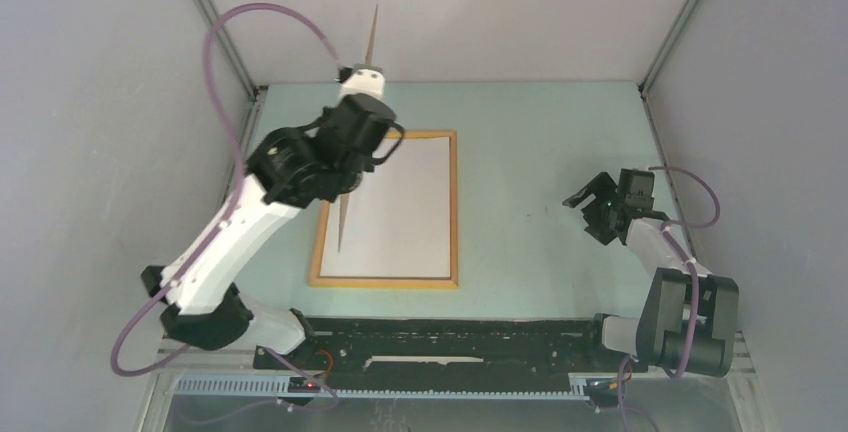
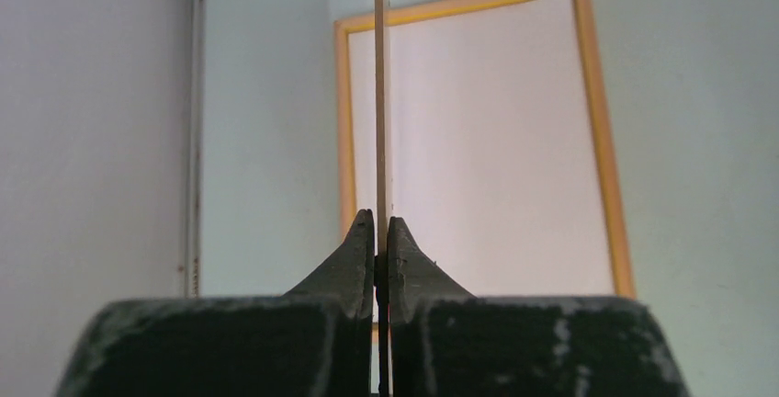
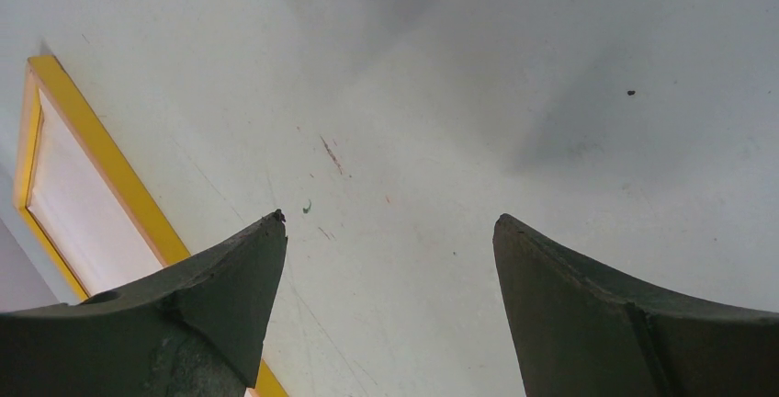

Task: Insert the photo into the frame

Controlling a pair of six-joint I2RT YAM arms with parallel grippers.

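Left gripper: closed tight on a thin brown fibreboard sheet, pinched at one edge
Fibreboard sheet: held upright and edge-on above the left part of the frame, clear of the table, so only a thin line of it is seen
Frame: laid flat on the table with its orange-yellow rails squared to the table edges; in the top view the upper left corner is hidden under the left arm
Photo: judged to be the white rectangle filling the frame's opening, lying with its plain back up; the printed side is not seen, so this cannot be confirmed
Step in hand: the print is taken to be seated already, and the held sheet is taken to be the backing that is to be laid over it
Lowering: the sheet is best tipped from upright to flat, with one long edge set inside a rail first and the rest then hinged down, so that the print is not scuffed or pushed out of place
Release: the grip is best kept until the sheet lies flat within all four rails
Right gripper: jaws held wide apart with nothing between them, over bare table well to the right of the frame; the right rail could be steadied by it if the frame slides
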